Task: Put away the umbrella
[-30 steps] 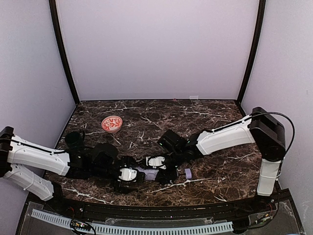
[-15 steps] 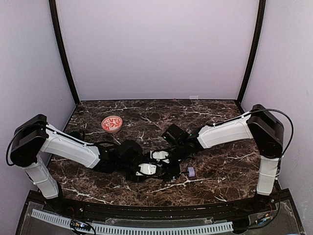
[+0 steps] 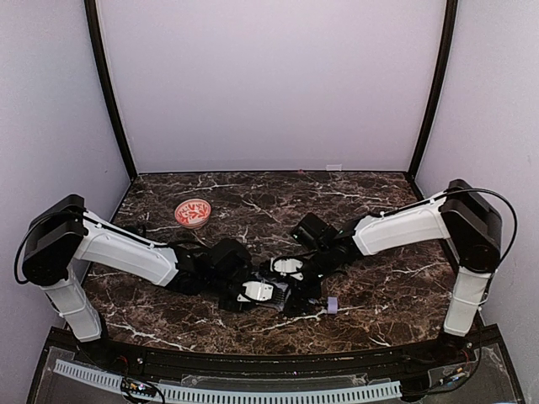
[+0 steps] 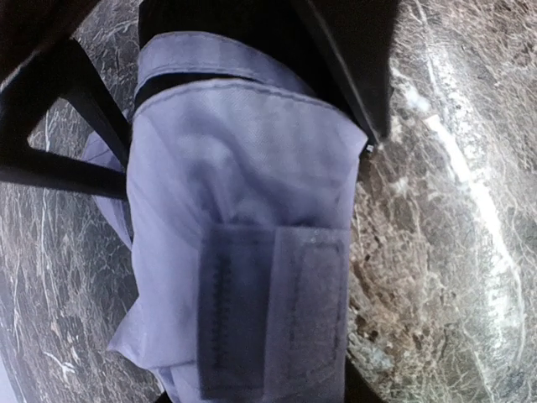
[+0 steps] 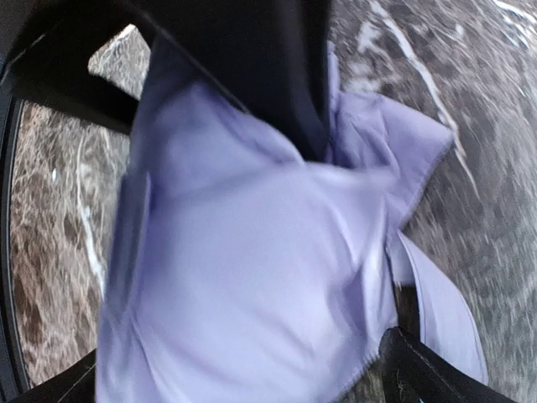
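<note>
The umbrella lies at the table's near middle, mostly hidden under both grippers; its small lavender handle sticks out to the right. The left wrist view is filled with its lavender fabric and a stitched fastening strap. My left gripper is shut on this bundle, with a dark finger edge on each side of it. My right gripper hovers just behind the left one, over loose, blurred folds of the fabric. Its fingers stand wide open at the view's bottom corners.
A small red-patterned bowl sits at the back left of the dark marble table. Plain walls close in the back and both sides. The two arms meet over the near middle, their wrists almost touching.
My left arm moved down a little and closed its jaws on the umbrella. The right gripper opened and drew back slightly. The handle shifted a little to the right.
</note>
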Action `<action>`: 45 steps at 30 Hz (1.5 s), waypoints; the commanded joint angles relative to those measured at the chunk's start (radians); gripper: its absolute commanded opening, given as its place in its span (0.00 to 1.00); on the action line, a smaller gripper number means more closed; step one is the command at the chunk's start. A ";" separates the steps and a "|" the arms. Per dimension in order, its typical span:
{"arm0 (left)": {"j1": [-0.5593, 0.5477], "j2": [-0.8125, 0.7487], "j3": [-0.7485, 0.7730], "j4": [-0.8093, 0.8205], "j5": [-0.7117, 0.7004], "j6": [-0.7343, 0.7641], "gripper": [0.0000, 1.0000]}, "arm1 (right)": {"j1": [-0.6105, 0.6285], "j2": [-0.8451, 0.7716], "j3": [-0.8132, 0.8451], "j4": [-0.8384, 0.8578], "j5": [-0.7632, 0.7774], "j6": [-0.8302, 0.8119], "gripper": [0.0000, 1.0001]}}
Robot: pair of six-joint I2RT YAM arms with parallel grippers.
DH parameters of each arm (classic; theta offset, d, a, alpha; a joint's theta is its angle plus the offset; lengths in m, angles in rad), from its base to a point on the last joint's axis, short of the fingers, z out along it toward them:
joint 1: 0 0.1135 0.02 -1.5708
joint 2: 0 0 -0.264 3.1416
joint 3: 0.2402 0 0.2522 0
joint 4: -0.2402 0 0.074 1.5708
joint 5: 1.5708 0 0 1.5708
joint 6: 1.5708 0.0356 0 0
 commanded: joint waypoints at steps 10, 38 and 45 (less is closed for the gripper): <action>-0.020 0.088 -0.114 -0.230 -0.008 0.100 0.00 | -0.161 -0.526 -0.210 0.517 -0.012 0.139 1.00; -0.020 0.089 -0.115 -0.224 -0.024 0.143 0.00 | -0.195 0.077 0.157 -0.236 -0.077 0.269 0.63; -0.020 0.095 -0.108 -0.228 -0.028 0.141 0.00 | -0.187 0.124 0.160 -0.292 -0.210 0.207 0.55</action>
